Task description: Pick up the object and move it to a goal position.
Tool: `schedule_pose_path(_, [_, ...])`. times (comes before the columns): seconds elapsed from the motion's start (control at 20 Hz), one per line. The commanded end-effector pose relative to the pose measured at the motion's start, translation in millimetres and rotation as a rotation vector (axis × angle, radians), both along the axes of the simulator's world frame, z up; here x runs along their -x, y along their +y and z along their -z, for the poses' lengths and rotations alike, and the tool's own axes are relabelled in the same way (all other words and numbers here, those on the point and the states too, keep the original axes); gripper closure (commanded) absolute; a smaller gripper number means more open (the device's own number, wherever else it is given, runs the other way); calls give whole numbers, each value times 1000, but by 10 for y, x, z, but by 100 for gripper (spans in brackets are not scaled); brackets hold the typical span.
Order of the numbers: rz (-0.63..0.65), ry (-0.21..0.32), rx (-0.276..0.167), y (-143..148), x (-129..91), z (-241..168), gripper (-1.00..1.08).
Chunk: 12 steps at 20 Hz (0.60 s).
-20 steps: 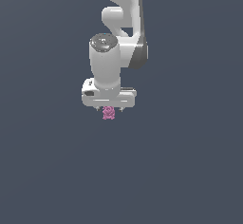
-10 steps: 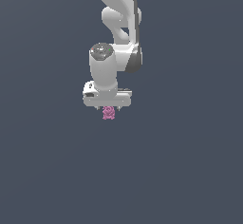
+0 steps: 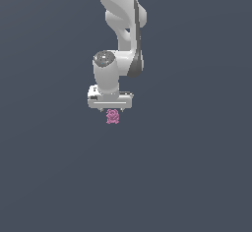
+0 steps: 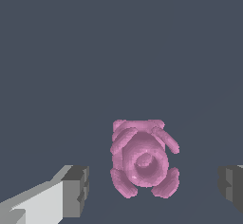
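Nothing readable anywhere in either view, honestly. No labels, brand marks, numbers or signs on the white arm, the pink lump or the plain dark background. Just smooth rendered surfaces with zero lettering.

1. We see a small lumpy object (image 3: pixel 112 116) (image 4: pixel 142 159) in plain pink.
2. We see a glossy white arm (image 3: pixel 120 19) with dark grey joint bands.
3. Our white tool (image 3: pixel 112 109) has dark grey fingertips (image 4: pixel 76 190).
4. We see an even slate-blue backdrop.
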State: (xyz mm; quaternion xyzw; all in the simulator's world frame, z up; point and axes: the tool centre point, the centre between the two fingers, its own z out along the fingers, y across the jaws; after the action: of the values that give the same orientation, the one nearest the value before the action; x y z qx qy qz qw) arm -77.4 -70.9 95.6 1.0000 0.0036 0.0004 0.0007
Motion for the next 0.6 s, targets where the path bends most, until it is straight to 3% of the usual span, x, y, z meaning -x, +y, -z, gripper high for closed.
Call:
schedule_pose_path(0.0, [-3,0,-1,-9,51,41,-92])
schedule_pose_path(0.55, [-2,1,-1,-12,70,214,-92])
